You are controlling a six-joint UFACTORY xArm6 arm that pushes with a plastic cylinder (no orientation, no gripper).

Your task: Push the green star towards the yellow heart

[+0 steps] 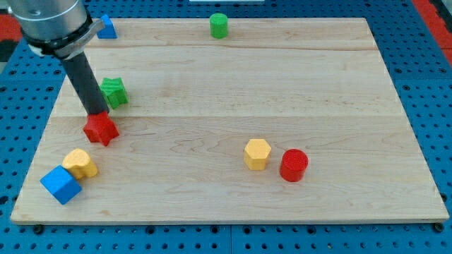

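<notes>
The green star (pixel 114 92) lies at the view's left, in the upper half of the wooden board (pixel 226 120). The yellow heart (pixel 80 163) lies near the lower left, touching a blue cube (pixel 61 185). A red star (pixel 101 129) lies between the green star and the yellow heart. My tip (pixel 97 113) stands at the green star's lower left edge, right above the red star. The dark rod rises from it to the view's upper left.
A blue block (pixel 106 27) sits at the board's top left corner and a green cylinder (pixel 219 25) at the top edge. A yellow hexagon block (pixel 258 154) and a red cylinder (pixel 294 165) lie at the lower middle right.
</notes>
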